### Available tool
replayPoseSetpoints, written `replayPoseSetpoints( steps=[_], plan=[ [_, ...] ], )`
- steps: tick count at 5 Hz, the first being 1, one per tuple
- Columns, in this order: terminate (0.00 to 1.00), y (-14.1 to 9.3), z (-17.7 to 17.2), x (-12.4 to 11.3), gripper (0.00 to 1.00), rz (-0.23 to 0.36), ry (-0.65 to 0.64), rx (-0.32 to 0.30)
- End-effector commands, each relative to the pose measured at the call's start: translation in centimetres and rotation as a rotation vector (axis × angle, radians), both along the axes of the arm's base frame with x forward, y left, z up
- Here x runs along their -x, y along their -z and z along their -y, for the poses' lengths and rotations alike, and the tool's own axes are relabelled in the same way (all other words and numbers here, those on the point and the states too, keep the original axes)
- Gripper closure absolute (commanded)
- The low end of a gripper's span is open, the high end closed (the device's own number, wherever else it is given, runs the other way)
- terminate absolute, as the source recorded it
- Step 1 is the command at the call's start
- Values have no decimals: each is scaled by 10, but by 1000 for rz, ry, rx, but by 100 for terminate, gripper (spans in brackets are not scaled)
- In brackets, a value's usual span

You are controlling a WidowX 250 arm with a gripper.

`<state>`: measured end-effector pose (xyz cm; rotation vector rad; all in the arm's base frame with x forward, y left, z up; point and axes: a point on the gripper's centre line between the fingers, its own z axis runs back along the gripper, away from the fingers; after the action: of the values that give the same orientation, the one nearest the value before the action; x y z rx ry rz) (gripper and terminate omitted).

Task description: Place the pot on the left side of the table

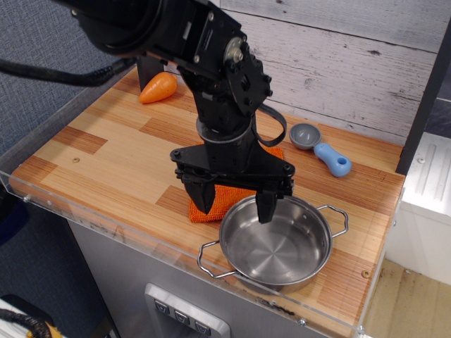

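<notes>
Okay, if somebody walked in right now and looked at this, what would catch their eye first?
The big black arm dominates, its open end effector hanging over the back-left rim of the shiny pot at the table's front right. Next is the orange cloth, mostly hidden beneath the arm, then the orange carrot-like toy at the back left.
</notes>
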<state>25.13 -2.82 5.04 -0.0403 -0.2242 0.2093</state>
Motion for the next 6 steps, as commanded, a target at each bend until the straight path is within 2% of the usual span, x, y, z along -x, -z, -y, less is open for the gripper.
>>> replayPoseSetpoints(
  steps=[1,2,3,6],
  plan=[
    [0,16,-6,5,0,-12,2,-10],
    [0,26,-4,5,0,-31,4,-5],
    [0,32,0,4,100,-32,7,-7],
    [0,38,7,3,100,-38,-6,-26]
  ],
)
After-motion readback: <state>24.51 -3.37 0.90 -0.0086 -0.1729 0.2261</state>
